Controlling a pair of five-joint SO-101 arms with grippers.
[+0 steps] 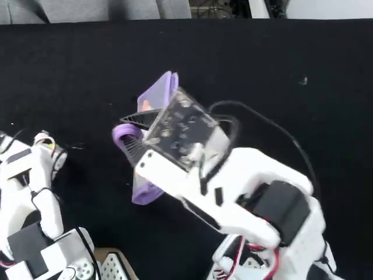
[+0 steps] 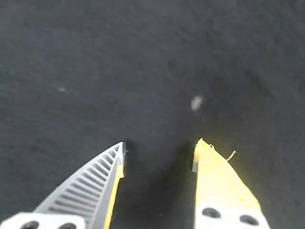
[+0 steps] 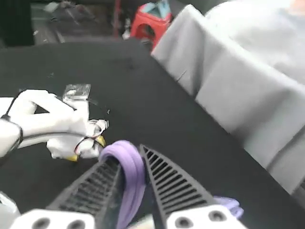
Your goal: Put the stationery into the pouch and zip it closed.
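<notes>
- Pouch (image 1: 158,92), purple, was held up over the black counter (image 1: 262,70), with my right arm (image 1: 245,186) lying across most of it in the high view.
- My right tool (image 1: 123,133) was closed narrowly on the pouch's rolled purple edge, with one black ribbed finger on each side of the fabric.
- My right wrist view showed the same grip. The thick purple fold of the pouch (image 3: 129,176) was pinched where the right tool (image 3: 127,153) came together, and more purple showed beside the far finger.
- One flat purple end of the pouch stuck out beyond my wrist toward the far side of the counter, and another purple end showed on the near side, under my arm.
- A small orange patch showed on the pouch's far end. I could not tell what it was.
- I could not tell whether the pouch's zip was open or shut.
- My left tool (image 2: 161,142) stood part open, its grey finger and its yellow finger well apart, with nothing between them but bare black counter (image 2: 143,57).
- A small pale speck (image 2: 196,102) lay on the counter just ahead of the yellow finger.
- My left arm (image 1: 29,192) was at the near left corner of the counter, well apart from the pouch. The right wrist view showed it as a white arm (image 3: 47,124) beyond the pouch.
- A grey cloth (image 3: 228,81) hung along the counter's edge, and a red stool (image 3: 155,21) stood in the room behind.
</notes>
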